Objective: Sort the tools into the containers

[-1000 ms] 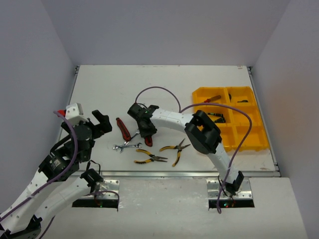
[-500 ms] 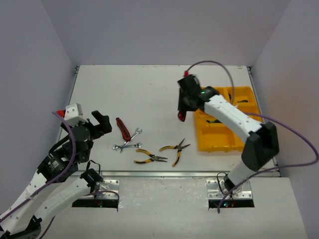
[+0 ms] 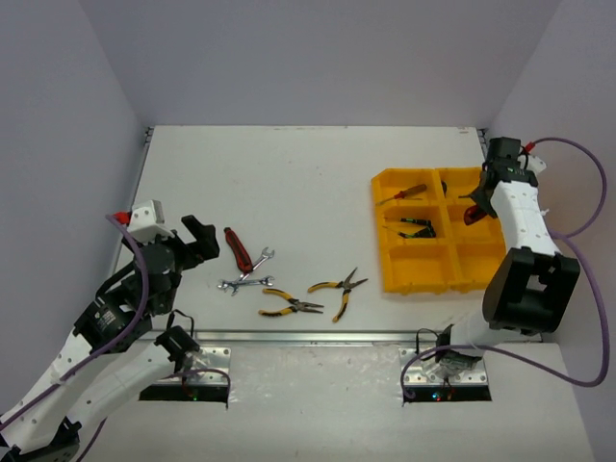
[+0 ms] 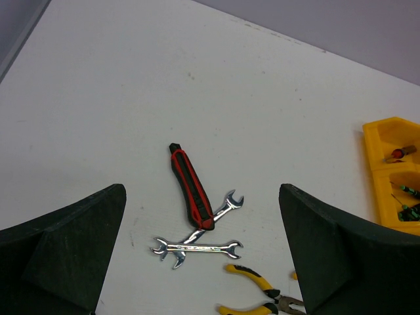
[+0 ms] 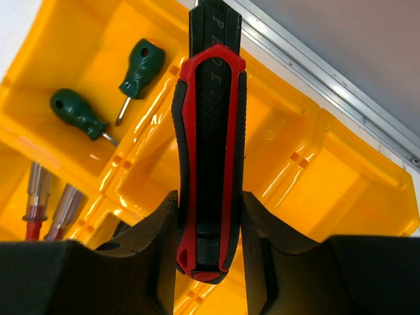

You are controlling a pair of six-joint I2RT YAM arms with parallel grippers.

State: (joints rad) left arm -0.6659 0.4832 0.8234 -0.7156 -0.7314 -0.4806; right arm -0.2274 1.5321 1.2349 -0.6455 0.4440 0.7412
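Note:
My right gripper (image 3: pixel 479 206) is shut on a red-and-black cutter (image 5: pixel 210 131) and holds it above the right column of the yellow tray (image 3: pixel 415 269). Its jaws (image 5: pixel 209 216) clamp the handle from both sides. Green-handled screwdrivers (image 5: pixel 141 69) and red-handled ones (image 5: pixel 33 210) lie in tray compartments. My left gripper (image 3: pixel 197 239) hangs open at the left, empty, above the table. Below it lie a second red-and-black cutter (image 4: pixel 191 195), two crossed silver wrenches (image 4: pixel 197 248) and yellow-handled pliers (image 3: pixel 289 306).
A second pair of yellow pliers (image 3: pixel 339 289) lies between the wrenches and the tray. The table's metal rim (image 5: pixel 341 98) runs just beyond the tray's far side. Grey walls close in the table at the left, right and back.
My right arm has swung from the middle of the table to the right, carrying the cutter over the tray. The left arm has stayed put.

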